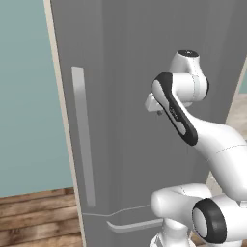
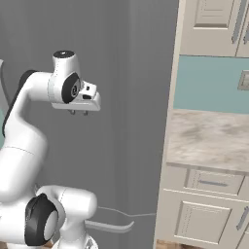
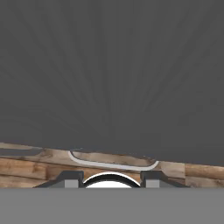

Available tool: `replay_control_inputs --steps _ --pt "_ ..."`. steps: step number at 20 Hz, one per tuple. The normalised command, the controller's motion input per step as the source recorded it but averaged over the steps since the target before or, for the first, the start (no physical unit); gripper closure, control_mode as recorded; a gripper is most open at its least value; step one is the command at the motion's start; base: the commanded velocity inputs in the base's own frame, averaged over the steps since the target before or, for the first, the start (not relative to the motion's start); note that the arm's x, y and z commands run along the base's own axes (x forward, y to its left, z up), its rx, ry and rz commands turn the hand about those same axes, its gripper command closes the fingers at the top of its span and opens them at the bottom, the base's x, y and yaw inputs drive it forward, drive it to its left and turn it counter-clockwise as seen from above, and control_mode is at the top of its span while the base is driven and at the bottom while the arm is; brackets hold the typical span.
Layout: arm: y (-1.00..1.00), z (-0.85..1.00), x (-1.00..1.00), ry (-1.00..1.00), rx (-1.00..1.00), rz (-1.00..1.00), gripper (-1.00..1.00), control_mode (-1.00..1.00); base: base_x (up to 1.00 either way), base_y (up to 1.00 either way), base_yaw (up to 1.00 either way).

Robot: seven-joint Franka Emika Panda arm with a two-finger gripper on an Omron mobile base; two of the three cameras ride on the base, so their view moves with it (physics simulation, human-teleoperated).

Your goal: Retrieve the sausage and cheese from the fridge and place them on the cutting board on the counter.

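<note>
Fridge (image 1: 135, 72): tall grey front, takes up most of both base views, directly ahead of the arm. Doors shut, so the inside is hidden. Seam runs across low down, w/ a lower section under it.

Teal wall (image 1: 24, 96) to the fridge's left in left base view; same teal shows above the worktop in right base view, w/ a small grey plate (image 2: 244, 80) at the far edge.

Wood plank floor (image 1: 38, 217) at lower left, also seen in hand view below the fridge front.

Cabinets (image 2: 204, 214): white panelled, under the worktop, just beside the fridge's right side; more panelled doors up top.

Worktop (image 2: 209, 138): beige-grey marbled top, right of the fridge in right base view. What's visible of it is bare.

Arm (image 1: 212, 144): white, dark joints, rises from base, elbow bent, wrist held up at about mid-height of the fridge front, hand pointing down.

Long handle (image 1: 83, 135): pale grey vertical bar on the fridge's left part, well apart from the hand.

Lower handle (image 1: 135, 225): pale curved bar just under the seam, below the hand; in hand view it sits just above the tips.

Pincer (image 2: 79, 113): points down, near the fridge front but not touching. Tips stand apart w/ nothing between, i.e. partly open, holding nothing.
</note>
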Motion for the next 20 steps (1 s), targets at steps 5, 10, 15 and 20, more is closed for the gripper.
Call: replay_control_inputs --steps 5,10,15,20 --pt "0.0 0.0 0.0 0.0 0.0 0.0 -1.0 1.0 -0.11 0.0 0.0" --pt "0.0 0.0 0.0 0.0 0.0 0.0 -1.0 1.0 -0.51 0.3 0.0" --pt "0.0 0.0 0.0 0.0 0.0 0.0 -1.0 1.0 -0.61 0.49 0.0" --pt "0.0 0.0 0.0 0.0 0.0 0.0 -1.0 1.0 -0.44 0.82 0.0"
